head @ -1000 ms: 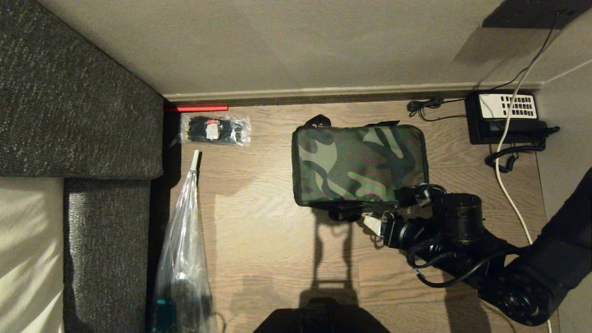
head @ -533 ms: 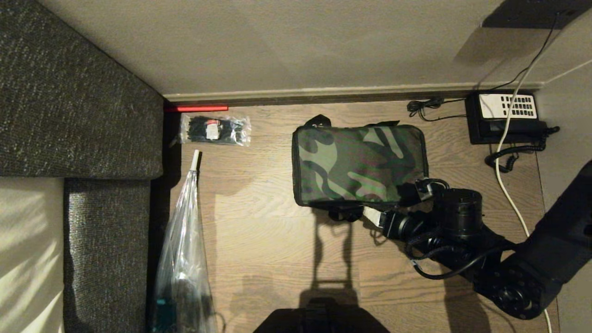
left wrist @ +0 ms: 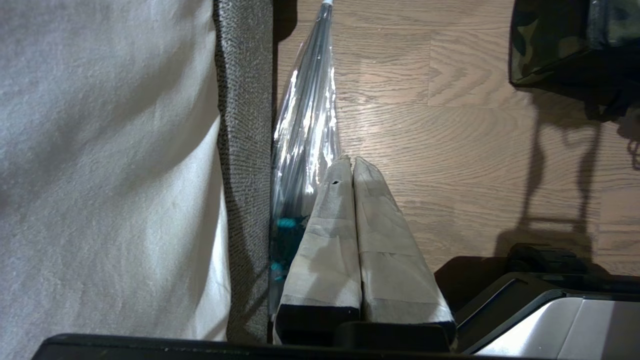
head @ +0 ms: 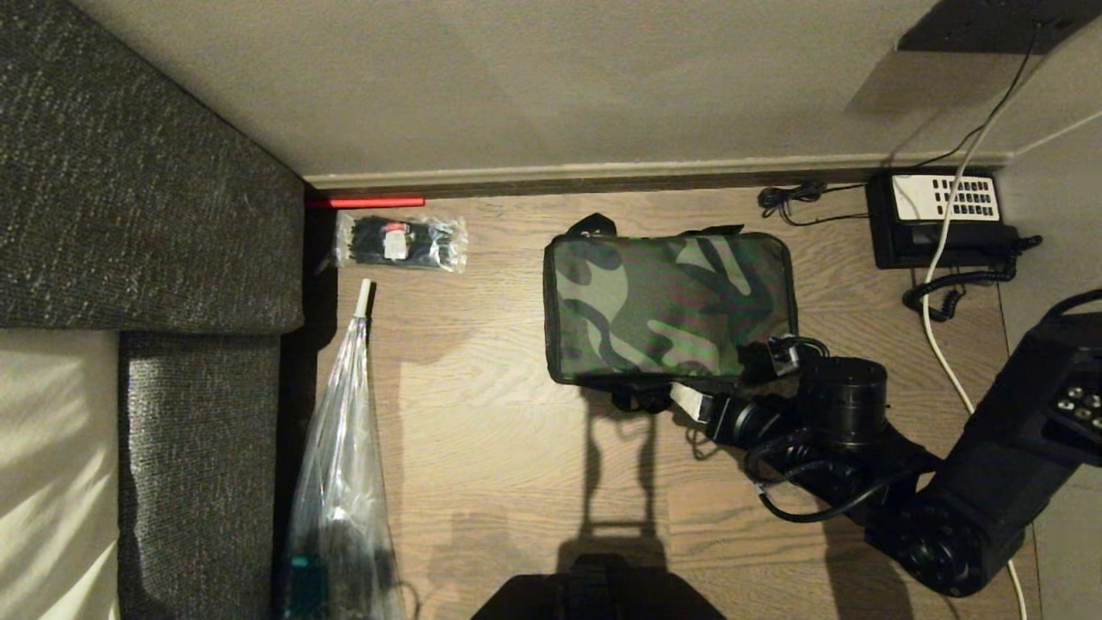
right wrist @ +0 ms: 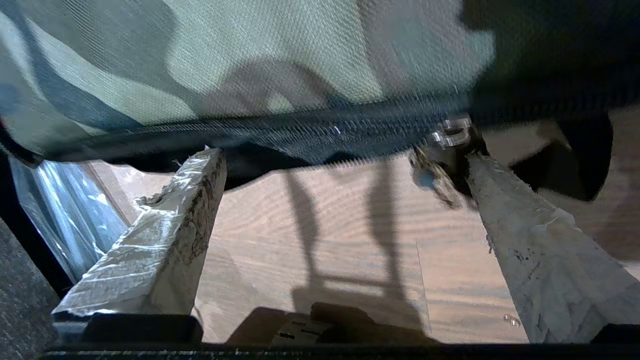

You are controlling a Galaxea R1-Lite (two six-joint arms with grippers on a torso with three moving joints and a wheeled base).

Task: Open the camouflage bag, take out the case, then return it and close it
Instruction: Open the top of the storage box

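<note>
Lying closed on the wood floor, long axis running left to right along the wall: camouflage bag [head: 667,306], zipped shut, contents hidden, so the case cannot be seen. Reaching in at the bag's near right corner: right claw [head: 699,392], fingers spread wide and empty, straddling the zipper band with the metal zipper pull [right wrist: 442,150] just beside one finger. Parked far from the bag by the clear plastic umbrella [head: 340,482]: left claw [left wrist: 350,165], fingers pressed together.
</note>
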